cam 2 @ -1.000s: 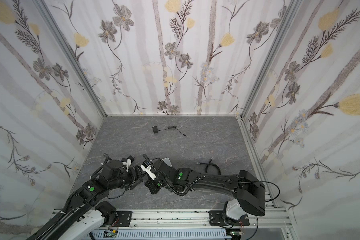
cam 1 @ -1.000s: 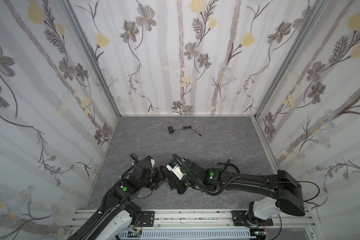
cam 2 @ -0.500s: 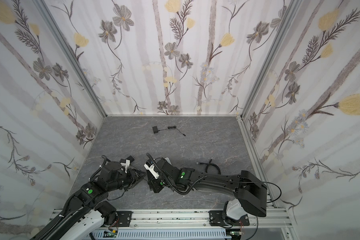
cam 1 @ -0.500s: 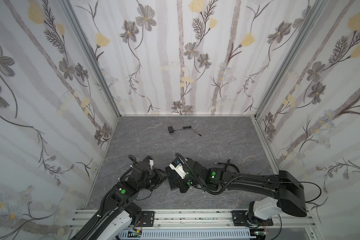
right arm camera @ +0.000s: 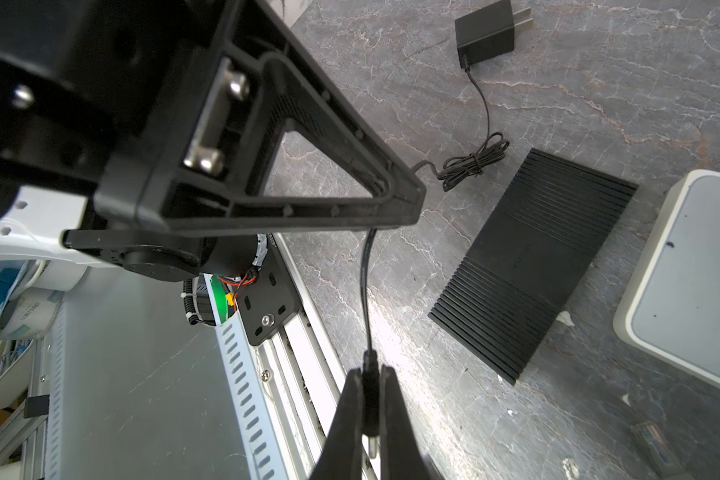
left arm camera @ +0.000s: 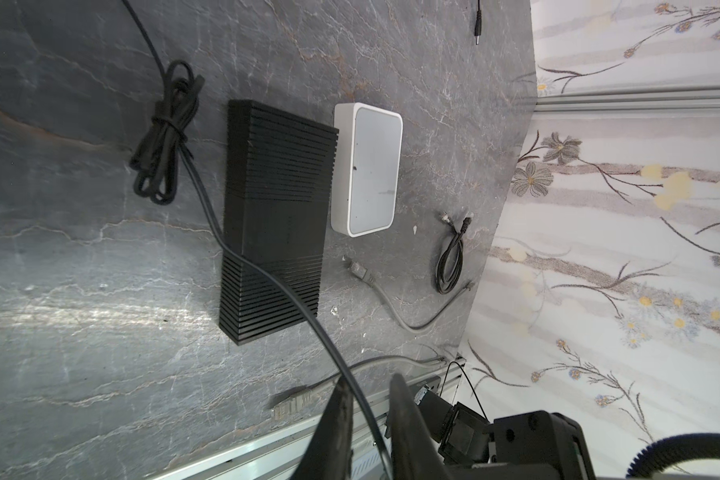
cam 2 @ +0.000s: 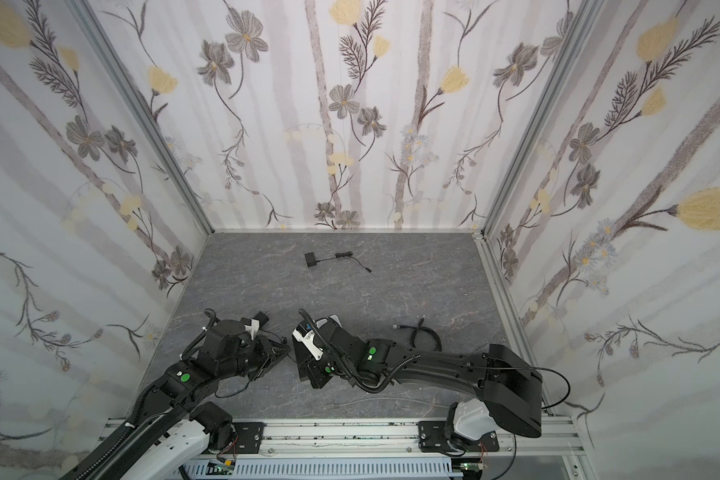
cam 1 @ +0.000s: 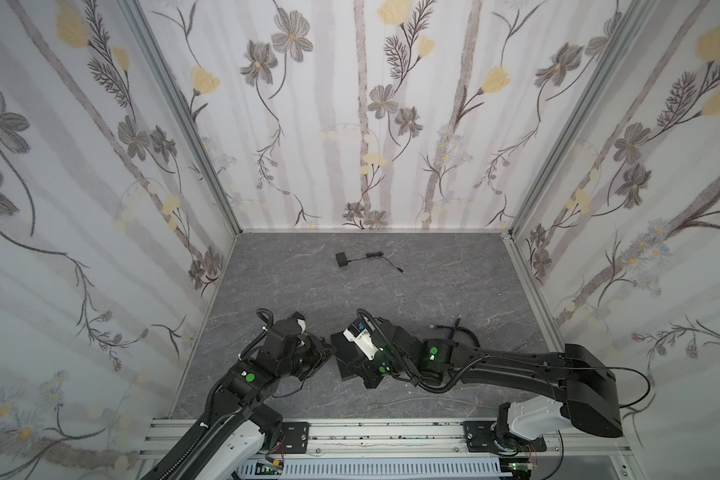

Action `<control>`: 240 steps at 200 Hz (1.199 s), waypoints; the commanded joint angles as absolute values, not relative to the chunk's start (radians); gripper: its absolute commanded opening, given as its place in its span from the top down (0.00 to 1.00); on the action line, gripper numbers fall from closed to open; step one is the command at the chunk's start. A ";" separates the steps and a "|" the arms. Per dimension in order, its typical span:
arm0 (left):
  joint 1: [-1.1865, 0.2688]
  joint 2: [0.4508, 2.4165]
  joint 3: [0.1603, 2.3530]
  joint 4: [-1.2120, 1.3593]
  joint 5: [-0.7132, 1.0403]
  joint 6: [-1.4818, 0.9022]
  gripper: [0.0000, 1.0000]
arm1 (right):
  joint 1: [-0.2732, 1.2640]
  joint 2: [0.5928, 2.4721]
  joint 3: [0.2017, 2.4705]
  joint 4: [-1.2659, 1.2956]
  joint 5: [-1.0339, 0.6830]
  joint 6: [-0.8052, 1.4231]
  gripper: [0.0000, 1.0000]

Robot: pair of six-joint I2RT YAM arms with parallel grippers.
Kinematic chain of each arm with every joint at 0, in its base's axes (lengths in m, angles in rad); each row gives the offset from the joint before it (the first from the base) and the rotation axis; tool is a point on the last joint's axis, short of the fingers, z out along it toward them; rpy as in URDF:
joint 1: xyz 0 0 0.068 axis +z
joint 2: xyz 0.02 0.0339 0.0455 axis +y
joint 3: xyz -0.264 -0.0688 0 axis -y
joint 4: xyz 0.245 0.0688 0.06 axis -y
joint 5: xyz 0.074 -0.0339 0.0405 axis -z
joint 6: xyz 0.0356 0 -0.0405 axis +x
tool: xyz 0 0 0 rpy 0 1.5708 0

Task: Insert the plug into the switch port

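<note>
My right gripper (right arm camera: 371,370) is shut on the black barrel plug (right arm camera: 370,399), whose metal tip pokes out behind the fingers. The plug's thin black cable (right arm camera: 364,286) runs up to my left gripper's finger (right arm camera: 292,187). In the left wrist view that cable (left arm camera: 267,274) passes between the left gripper's (left arm camera: 371,380) narrowly parted fingers, with a gap beside it. The switch, a flat white box with a pale grey top (left arm camera: 366,170) (right arm camera: 691,291), lies on the floor beside a black ribbed box (left arm camera: 275,216). Its port is hidden. In a top view only the switch's corner (cam 2: 334,320) shows past the right arm.
The held cable's bundle (right arm camera: 474,162) and black adapter (right arm camera: 485,29) lie on the grey floor. A coiled black network cable (left arm camera: 449,257) (cam 1: 458,332) and a grey network cable (left arm camera: 362,274) lie near the switch. A second adapter (cam 1: 341,260) sits far back. The front rail (cam 1: 371,436) is close.
The left gripper's jaws have narrowed around the cable. The right gripper still holds the plug, and the right arm has moved right, away from the left gripper, while the left arm has barely shifted.
</note>
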State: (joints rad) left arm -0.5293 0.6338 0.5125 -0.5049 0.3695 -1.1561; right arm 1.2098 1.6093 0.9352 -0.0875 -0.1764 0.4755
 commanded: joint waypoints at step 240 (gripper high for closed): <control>-0.465 0.896 0.833 -0.775 0.474 -0.609 1.00 | 1.125 1.238 0.845 0.084 -0.102 0.441 0.62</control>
State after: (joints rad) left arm -0.4648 0.8749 0.7933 -0.7151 0.4747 -0.7315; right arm 1.1263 1.2980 0.8906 -0.0486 -0.1734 0.4213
